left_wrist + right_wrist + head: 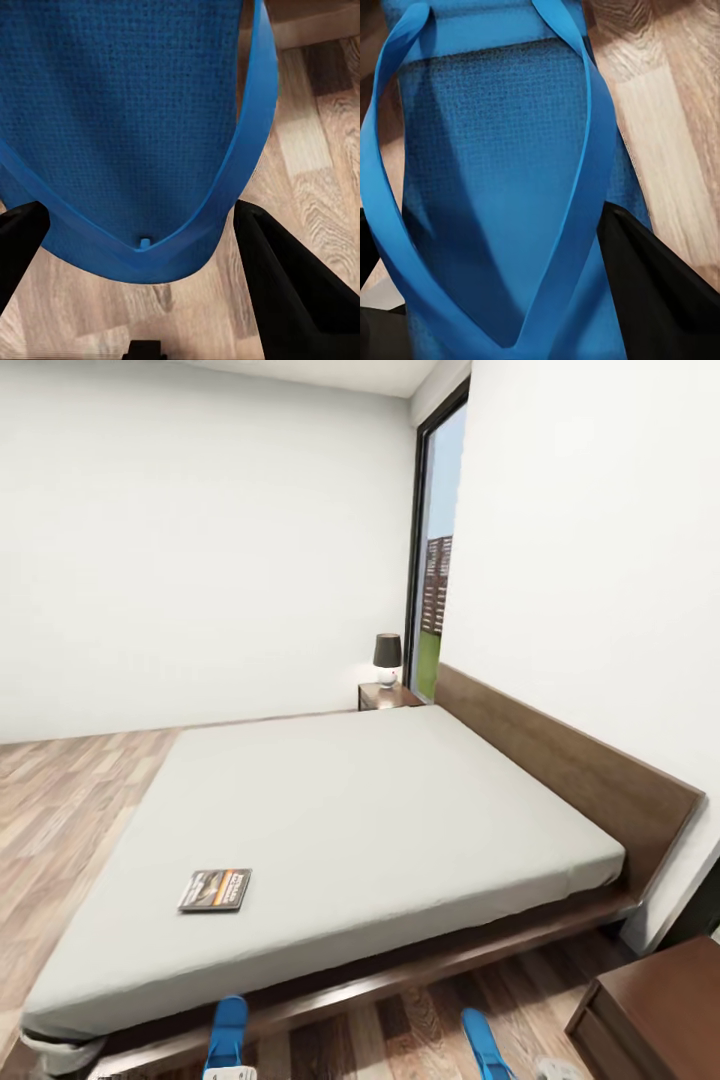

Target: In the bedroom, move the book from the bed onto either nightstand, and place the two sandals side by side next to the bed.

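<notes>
The sandal step looks in hand. Each pincer has a blue sandal between its dark fingers: the left pincer (142,225) around the left sandal (135,112), the right pincer (487,247) around the right sandal (502,187); whether either is clamped I cannot tell. In the head view both sandals sit at the bottom edge, well apart, over the floor (400,1030) by the bed (380,810). Next they likely need bringing together on that open strip, clear of the nightstand (660,1010) at lower right. The book (216,889) lies lower left on the mattress.

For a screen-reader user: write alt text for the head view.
A small dark book lies on a pale bed in a white-walled bedroom. Two blue sandals show at the bottom edge over the wood floor; a lamp stands on the far nightstand.
</notes>
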